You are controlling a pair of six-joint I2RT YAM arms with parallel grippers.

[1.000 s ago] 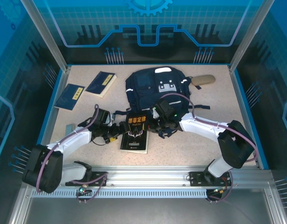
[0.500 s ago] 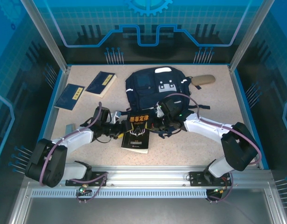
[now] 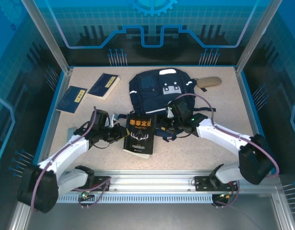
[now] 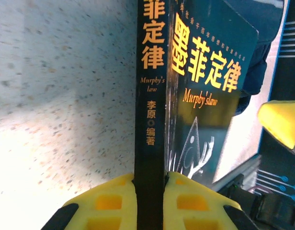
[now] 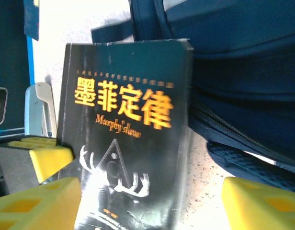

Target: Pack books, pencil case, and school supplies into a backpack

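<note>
Black book (image 3: 140, 133): cover up but tilted, held by the left gripper at the near edge of the backpack (image 3: 159, 88), its far end touching the fabric.
Long axis: runs into the backpack, slightly skewed.
Left gripper (image 4: 150, 191): clamped on the book's spine, on the side away from the right arm.
Right gripper (image 5: 152, 201): jaws spread and empty, poised to the right of the book by the near edge of the backpack; it is the nearer arm to the bag.
Coming move, as judged: lift and tilt the book upright with the left gripper, right gripper lifting fabric. I cannot make out the opening.
Surface: speckled table (image 3: 195, 148), flat.
Room: backpack straps beside the book could snag.
Others: navy books (image 3: 104, 86) well left of the backpack, pencil case (image 3: 209, 82) just beside its far right corner.
</note>
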